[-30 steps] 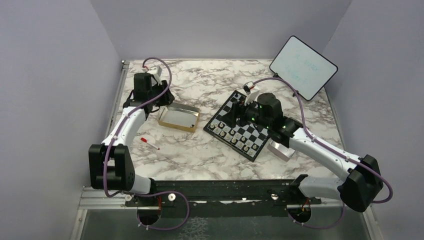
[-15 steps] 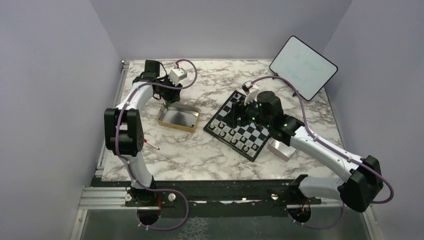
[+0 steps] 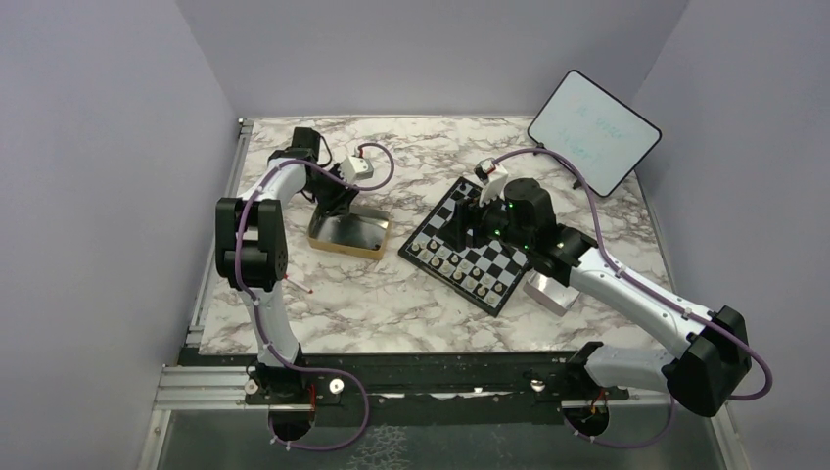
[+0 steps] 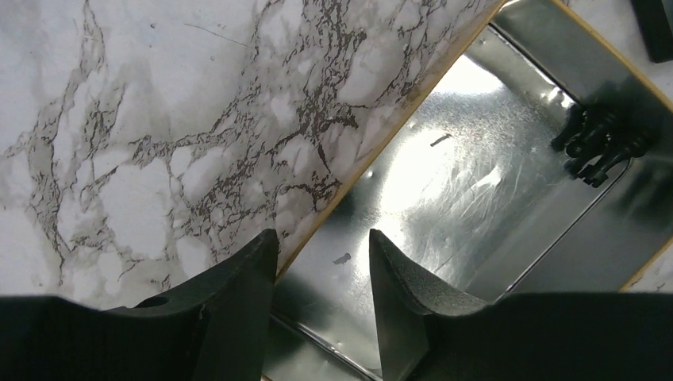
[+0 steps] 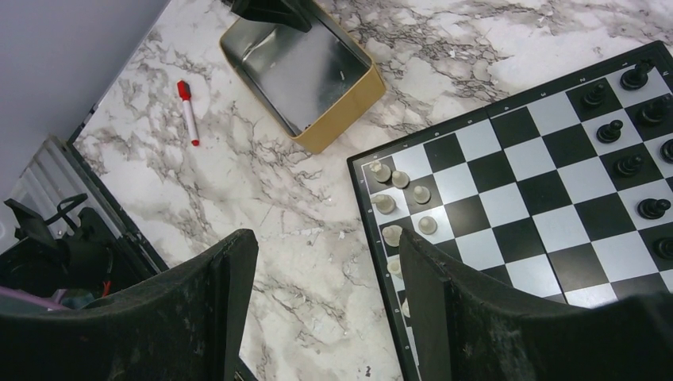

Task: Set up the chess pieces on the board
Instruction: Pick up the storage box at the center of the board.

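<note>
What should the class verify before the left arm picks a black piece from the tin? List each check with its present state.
1. Left gripper open and empty: ok.
2. Left gripper above the black pieces: not ok; it hangs over the tin rim, and the pieces lie in a corner away from it.
3. Pieces apart enough to take one: not ok; they are clumped.
4. Right gripper open, clear of the tin: ok.
5. Free squares on the board: ok.

Lab booth: lavender walls (image 3: 98, 196), marble tabletop (image 3: 391, 294)
</note>
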Robot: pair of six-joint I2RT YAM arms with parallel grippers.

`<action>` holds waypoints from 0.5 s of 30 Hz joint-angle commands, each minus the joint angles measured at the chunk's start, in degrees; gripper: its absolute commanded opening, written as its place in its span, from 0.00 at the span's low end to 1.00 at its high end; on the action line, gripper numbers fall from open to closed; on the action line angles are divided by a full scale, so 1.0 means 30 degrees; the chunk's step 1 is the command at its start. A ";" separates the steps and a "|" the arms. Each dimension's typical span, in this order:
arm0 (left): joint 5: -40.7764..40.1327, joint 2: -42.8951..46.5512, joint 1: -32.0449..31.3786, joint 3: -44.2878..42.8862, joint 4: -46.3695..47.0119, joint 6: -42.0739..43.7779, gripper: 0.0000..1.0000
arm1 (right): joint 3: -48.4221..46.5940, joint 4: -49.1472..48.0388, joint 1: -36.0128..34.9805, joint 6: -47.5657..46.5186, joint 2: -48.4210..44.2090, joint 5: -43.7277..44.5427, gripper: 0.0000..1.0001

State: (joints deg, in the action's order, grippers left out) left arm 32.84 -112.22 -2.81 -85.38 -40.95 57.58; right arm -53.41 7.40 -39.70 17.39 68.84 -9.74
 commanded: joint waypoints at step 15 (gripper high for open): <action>-0.2194 -0.0587 -0.0104 -0.1901 -0.0751 -0.3342 0.03 | -0.0638 -0.0288 -0.0098 -0.0242 0.0360 0.0529 0.71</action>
State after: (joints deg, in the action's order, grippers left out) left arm 28.08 -115.52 -2.85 -89.47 -42.57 53.15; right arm -53.41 7.35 -39.70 16.88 68.95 -9.65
